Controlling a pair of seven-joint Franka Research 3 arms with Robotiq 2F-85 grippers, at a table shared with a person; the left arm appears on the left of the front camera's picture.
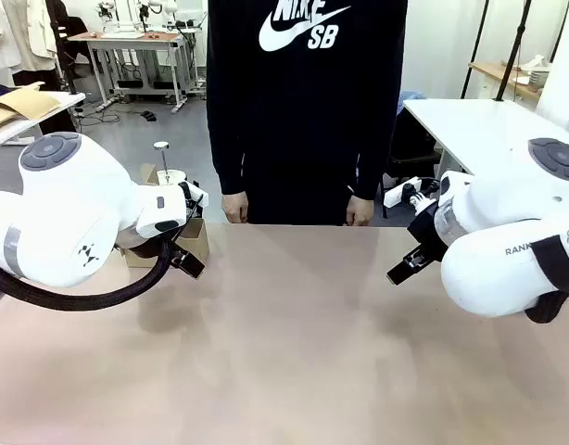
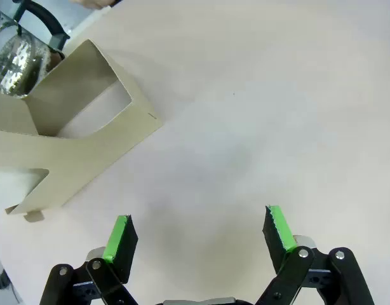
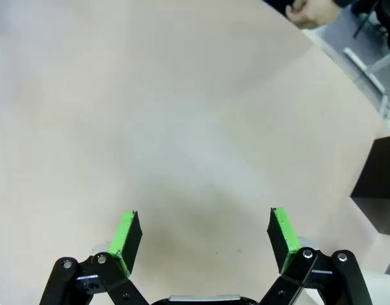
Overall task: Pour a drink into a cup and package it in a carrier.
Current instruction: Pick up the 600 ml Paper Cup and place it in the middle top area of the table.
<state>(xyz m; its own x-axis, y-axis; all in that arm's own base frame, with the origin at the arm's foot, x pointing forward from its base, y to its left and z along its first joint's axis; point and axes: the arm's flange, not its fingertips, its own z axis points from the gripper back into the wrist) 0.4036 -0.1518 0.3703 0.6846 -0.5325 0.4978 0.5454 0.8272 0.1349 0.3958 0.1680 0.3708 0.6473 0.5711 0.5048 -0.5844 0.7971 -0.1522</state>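
While a person (image 1: 303,93) in a black sweatshirt stands at the far edge of the tan table (image 1: 294,371), hands hanging by its rim, the two white arms hover low over either side. The brown carrier (image 2: 87,136) sits on the tabletop at the far left, just beside the left arm, with the glass jug (image 2: 14,54) right behind it. The left gripper (image 2: 198,222) and right gripper (image 3: 204,219) both hang above bare table, jaws spread wide, holding nothing.

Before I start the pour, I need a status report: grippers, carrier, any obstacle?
Left gripper open, empty. Right gripper open, empty. Carrier on table beside glass jug, untouched. Person's hands at far edge.
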